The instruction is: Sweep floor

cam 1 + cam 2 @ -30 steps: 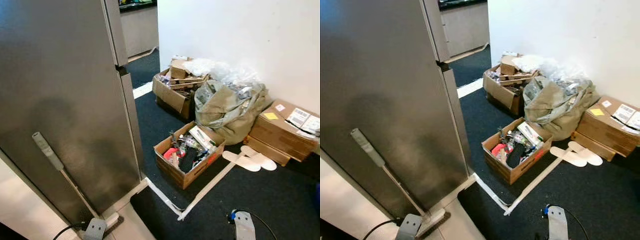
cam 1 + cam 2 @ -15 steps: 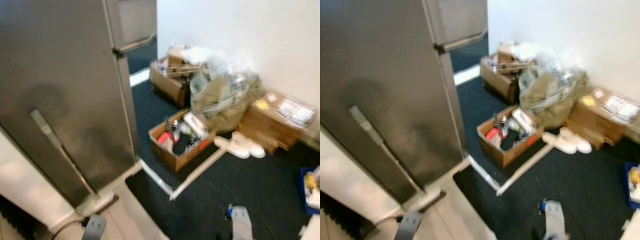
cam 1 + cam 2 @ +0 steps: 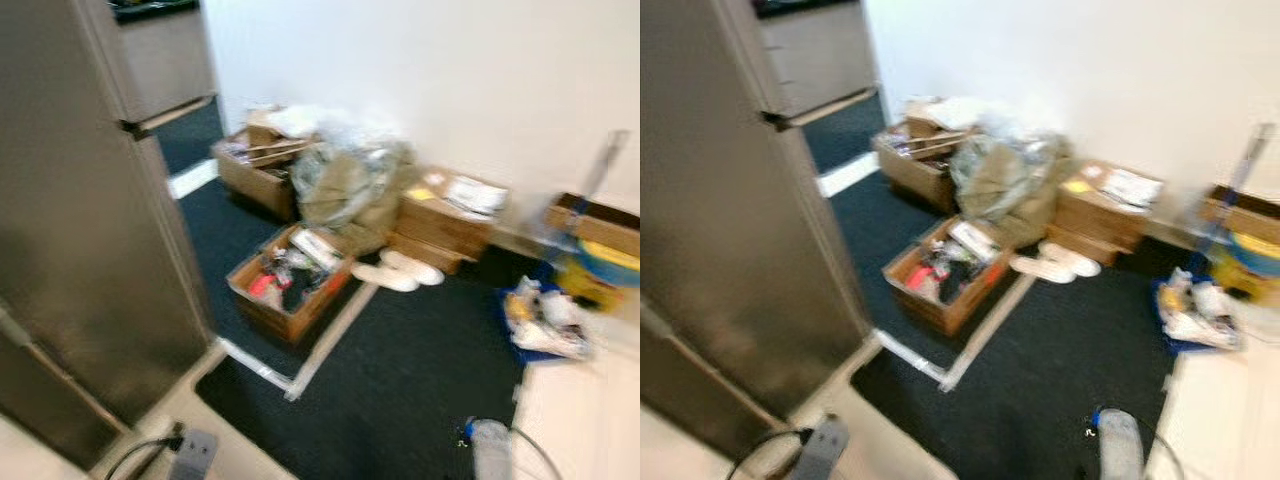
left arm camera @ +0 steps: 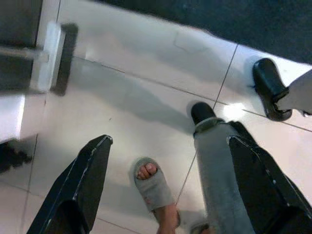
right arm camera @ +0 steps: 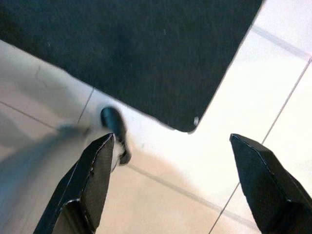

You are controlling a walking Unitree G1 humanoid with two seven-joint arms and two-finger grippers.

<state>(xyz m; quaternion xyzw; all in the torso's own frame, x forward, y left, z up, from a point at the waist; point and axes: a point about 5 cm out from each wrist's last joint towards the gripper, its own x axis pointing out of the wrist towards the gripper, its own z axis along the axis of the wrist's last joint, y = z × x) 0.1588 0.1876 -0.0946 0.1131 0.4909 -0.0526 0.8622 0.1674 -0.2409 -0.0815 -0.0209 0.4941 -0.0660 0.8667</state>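
A broom leans against the steel fridge point(image 3: 90, 230); its grey handle point(image 3: 50, 365) runs down the fridge's lower front, and its white head with dark bristles point(image 4: 51, 58) rests on the pale tiles. My left gripper point(image 4: 169, 141) hangs open over those tiles, apart from the broom head, with nothing between its fingers. My right gripper point(image 5: 171, 139) is open too, above the corner of the dark carpet point(image 5: 146, 53). Both silver forearms point(image 3: 190, 455) point(image 3: 490, 455) hang low at the bottom of the blurred head views.
An open cardboard box of clutter point(image 3: 285, 290), a stuffed olive bag point(image 3: 350, 185), more boxes point(image 3: 445, 215) and white slippers point(image 3: 400, 272) sit on the carpet by the wall. At the right stand a blue bin point(image 3: 540, 320) and a yellow bucket point(image 3: 600, 265). A person's slippered foot point(image 4: 151, 183) is beside my leg point(image 4: 214, 165).
The head camera has swung to the right, so the fridge and boxes sit further left and the blue bin and yellow bucket have come into view. The broom still leans on the fridge.
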